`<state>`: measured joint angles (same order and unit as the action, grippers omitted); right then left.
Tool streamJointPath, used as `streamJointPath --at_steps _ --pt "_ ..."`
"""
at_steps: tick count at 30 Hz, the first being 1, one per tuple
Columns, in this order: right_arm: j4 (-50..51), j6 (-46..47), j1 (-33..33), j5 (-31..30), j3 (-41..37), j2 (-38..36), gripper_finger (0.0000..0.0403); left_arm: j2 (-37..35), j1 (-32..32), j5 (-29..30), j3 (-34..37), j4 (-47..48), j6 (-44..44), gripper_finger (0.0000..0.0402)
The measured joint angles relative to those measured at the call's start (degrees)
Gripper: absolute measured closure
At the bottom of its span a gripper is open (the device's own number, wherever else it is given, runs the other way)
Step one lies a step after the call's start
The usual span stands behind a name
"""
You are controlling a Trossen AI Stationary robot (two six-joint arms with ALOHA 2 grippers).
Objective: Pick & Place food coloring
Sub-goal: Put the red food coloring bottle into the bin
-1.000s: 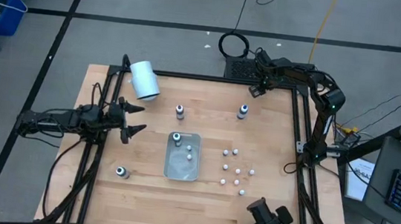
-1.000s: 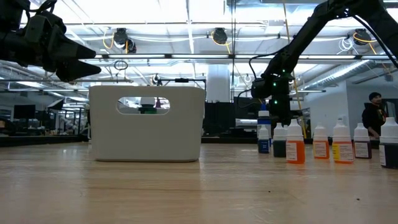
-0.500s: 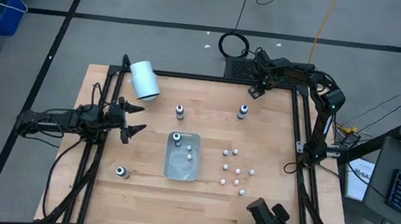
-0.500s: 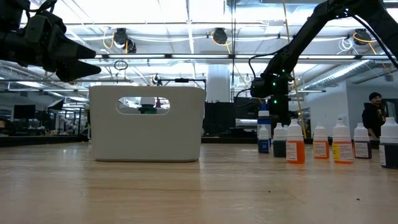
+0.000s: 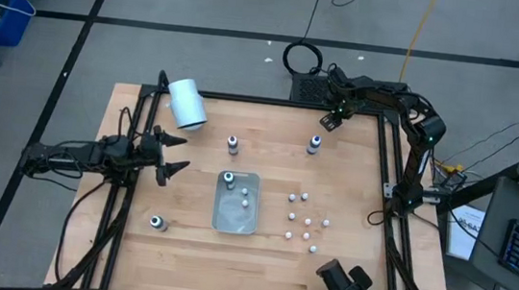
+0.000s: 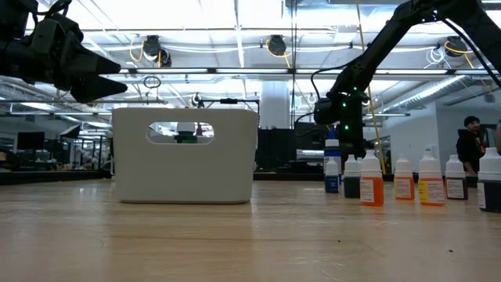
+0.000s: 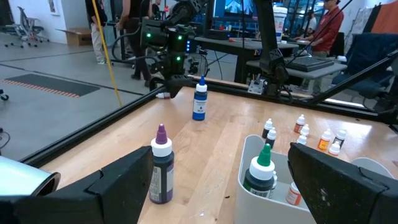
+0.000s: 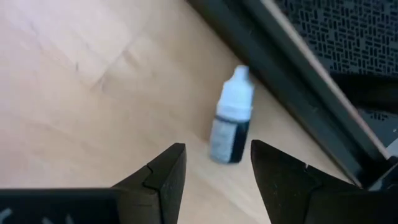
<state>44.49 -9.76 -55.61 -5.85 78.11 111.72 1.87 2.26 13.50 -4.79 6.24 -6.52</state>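
Observation:
A blue-topped food coloring bottle [image 5: 315,145] stands upright on the wooden table near its far edge. My right gripper [image 5: 328,121] hangs just above and beyond it, pointing steeply down, open. In the right wrist view the bottle [image 8: 231,118] stands ahead of the spread fingers, untouched. A purple-topped bottle [image 5: 232,144] stands left of it. A green-topped one [image 7: 261,171] and smaller ones stand inside the grey-white tray [image 5: 234,222]. My left gripper [image 5: 173,156] waits open and level over the table's left side.
Several small bottles [image 5: 305,217] stand in a cluster right of the tray, and one more [image 5: 157,222] near the front left. A big white cylinder [image 5: 186,104] lies at the far left corner. A dark rail [image 8: 292,68] runs along the far edge, close behind the blue bottle.
My right gripper has rolled a little about its own pointing line above the blue-topped bottle, staying in the same place and open. Nothing on the table has moved.

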Motion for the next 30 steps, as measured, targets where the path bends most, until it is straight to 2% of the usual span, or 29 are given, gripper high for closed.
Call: streamJointPath --at_steps 21,30 --pt "-2.7 1.9 0.0 1.4 0.0 1.4 0.0232 0.0 0.0 0.0 0.0 0.0 0.1 0.0037" --pt "-2.3 3.1 -0.2 0.0 0.1 1.7 0.0239 0.0 0.0 -0.1 0.0 0.0 0.1 0.0037"
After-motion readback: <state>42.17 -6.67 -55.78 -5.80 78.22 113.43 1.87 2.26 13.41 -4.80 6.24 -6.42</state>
